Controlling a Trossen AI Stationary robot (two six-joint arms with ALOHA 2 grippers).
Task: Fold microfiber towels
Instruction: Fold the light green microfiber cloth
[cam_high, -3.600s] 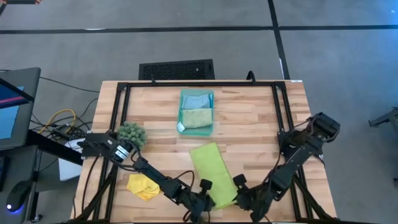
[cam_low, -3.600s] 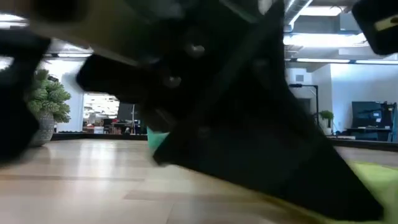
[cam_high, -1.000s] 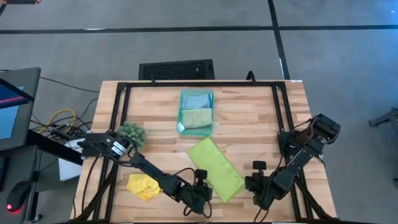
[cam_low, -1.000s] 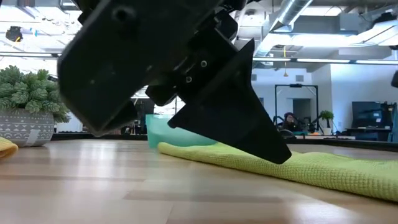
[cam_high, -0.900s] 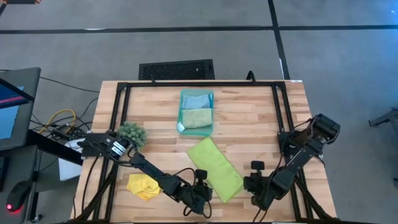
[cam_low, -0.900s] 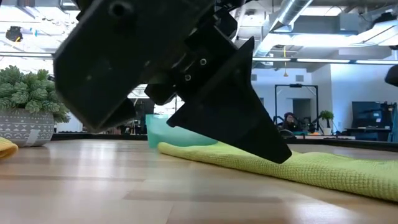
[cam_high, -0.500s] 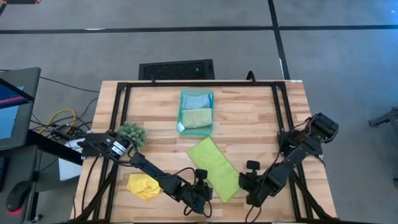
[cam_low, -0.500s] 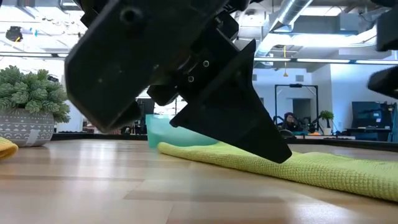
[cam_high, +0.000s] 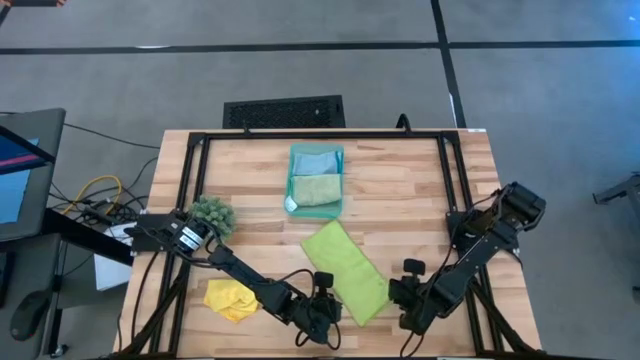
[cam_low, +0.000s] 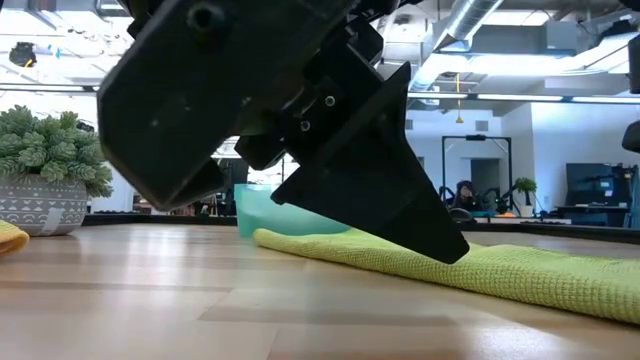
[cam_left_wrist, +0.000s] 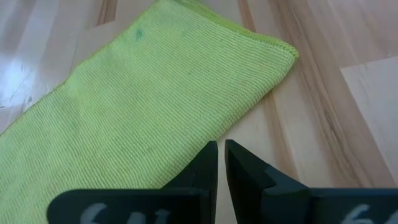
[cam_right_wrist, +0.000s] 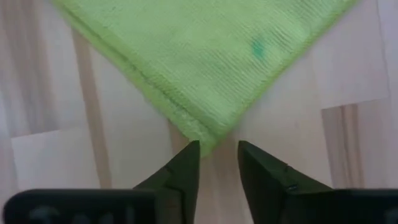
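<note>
Lying between tools (cam_high: 322, 290) (cam_high: 396, 292) — lime towel (cam_high: 345, 271)

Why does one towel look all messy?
The yellow towel lies crumpled near the table's front left corner, unlike the lime green towel, folded flat, and the two others lying neatly in the teal tray.

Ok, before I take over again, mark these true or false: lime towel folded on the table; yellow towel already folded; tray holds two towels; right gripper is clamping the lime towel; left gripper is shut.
1. The lime green towel lies folded on the table. True.
2. The yellow towel is folded. False: it lies crumpled.
3. The teal tray holds two towels. True: light blue towel and sage green towel.
4. The right gripper clamps the lime towel. False: its fingers stand apart at the towel's corner, gripping nothing.
5. The left gripper is shut. True.
</note>
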